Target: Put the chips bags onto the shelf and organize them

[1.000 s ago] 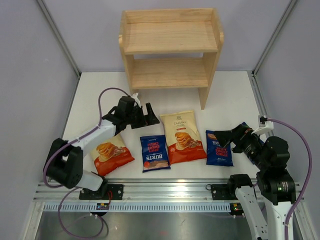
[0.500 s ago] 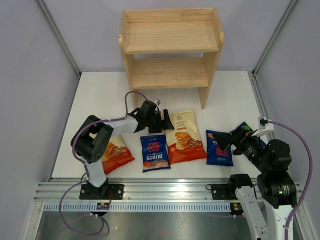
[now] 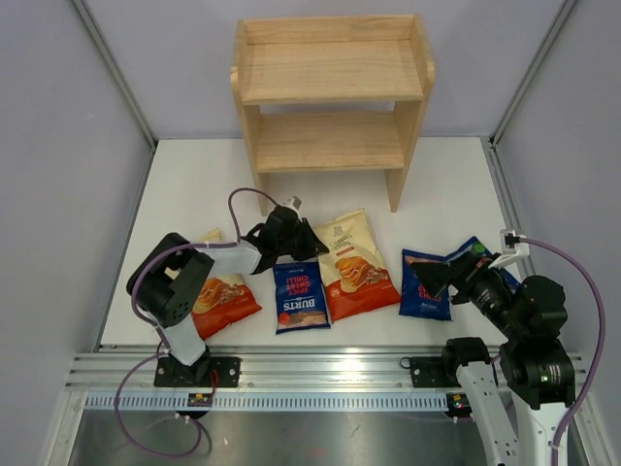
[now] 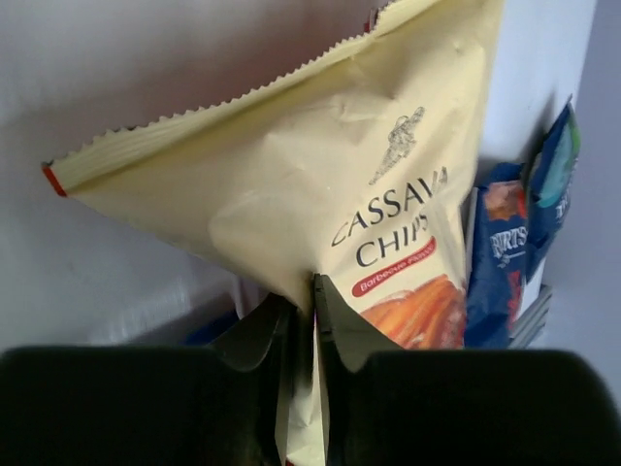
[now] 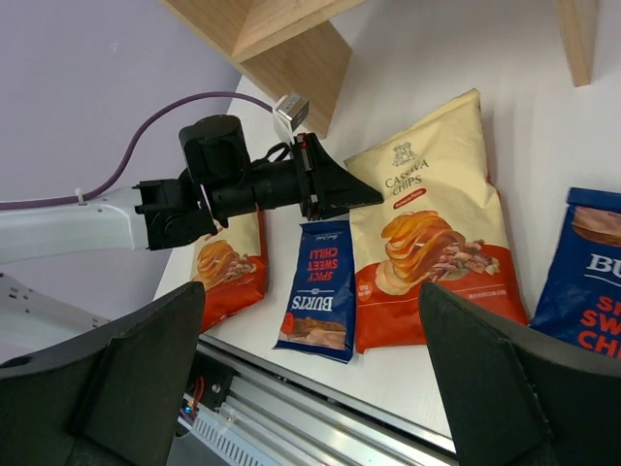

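L gripper (image 4: 313, 311) pinched tight on left edge of cassava bag (image 3: 357, 267), down near the table (image 3: 194, 184). Can't tell if that edge is lifted. R gripper (image 3: 434, 276) has fingers wide apart and hangs over the BURTS bag (image 3: 423, 291); no contact seen. Other bags lie flat on the table: 2nd orange bag (image 3: 221, 293) far left, spicy-chilli BURTS bag (image 3: 301, 299) just beside the cassava bag, last blue bag (image 3: 475, 249) partly hidden under R arm. Shelf (image 3: 330, 73) at far side, well apart from the bags.
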{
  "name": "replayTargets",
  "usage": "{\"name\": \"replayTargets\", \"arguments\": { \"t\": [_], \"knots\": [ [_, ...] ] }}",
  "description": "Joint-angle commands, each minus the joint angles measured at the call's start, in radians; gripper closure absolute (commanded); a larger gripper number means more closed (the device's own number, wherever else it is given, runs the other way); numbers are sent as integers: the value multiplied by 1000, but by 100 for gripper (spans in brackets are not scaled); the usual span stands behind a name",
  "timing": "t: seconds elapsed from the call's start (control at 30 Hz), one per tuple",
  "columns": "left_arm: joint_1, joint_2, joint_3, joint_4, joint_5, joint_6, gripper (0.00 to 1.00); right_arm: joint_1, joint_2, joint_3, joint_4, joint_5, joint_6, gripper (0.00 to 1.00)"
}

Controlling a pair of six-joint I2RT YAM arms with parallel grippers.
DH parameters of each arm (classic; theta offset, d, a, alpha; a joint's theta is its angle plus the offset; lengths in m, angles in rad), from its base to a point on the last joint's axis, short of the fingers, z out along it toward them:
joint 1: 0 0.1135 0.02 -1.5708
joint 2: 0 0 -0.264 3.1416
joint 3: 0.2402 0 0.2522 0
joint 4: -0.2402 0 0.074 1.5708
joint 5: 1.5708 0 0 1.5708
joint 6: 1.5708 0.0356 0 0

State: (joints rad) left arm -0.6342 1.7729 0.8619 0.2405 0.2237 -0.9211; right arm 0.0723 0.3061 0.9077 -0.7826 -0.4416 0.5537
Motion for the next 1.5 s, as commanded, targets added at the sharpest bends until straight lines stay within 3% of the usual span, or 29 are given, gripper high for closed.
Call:
{"name": "replayTargets", "arguments": {
  "t": [0.0, 0.07, 0.4, 0.77, 0.97, 1.03, 1.17, 1.33, 1.47],
  "knots": [
    [-4, -154, -78, 170, -89, -80, 87, 6, -16, -36, 78, -104, 32, 1],
    [-7, -232, -144, 247, -116, -110, 100, 6, -27, -102, 141, -144, 84, 1],
    [-13, -466, -294, 410, -167, -238, 100, 6, -38, -460, 538, -269, 382, 2],
    [-51, -792, -242, 264, -221, -240, 100, 6, -116, -771, 917, -272, 522, 3],
    [-78, -897, -158, 192, -221, -268, 100, 17, -38, -851, 1264, -328, 571, 1],
    [-93, -926, -100, 139, -219, -263, 100, 53, 14, -849, 1359, -324, 559, 1],
    [-119, -945, -6, 77, -215, -269, 100, 179, 117, -784, 1355, -281, 387, 1],
    [-146, -943, 94, 10, -164, -295, 100, 247, 209, -685, 1359, -258, 180, 0],
    [-183, -957, 114, 40, -152, -332, 100, 274, 299, -705, 1683, -275, 251, 1]
  ]
}}
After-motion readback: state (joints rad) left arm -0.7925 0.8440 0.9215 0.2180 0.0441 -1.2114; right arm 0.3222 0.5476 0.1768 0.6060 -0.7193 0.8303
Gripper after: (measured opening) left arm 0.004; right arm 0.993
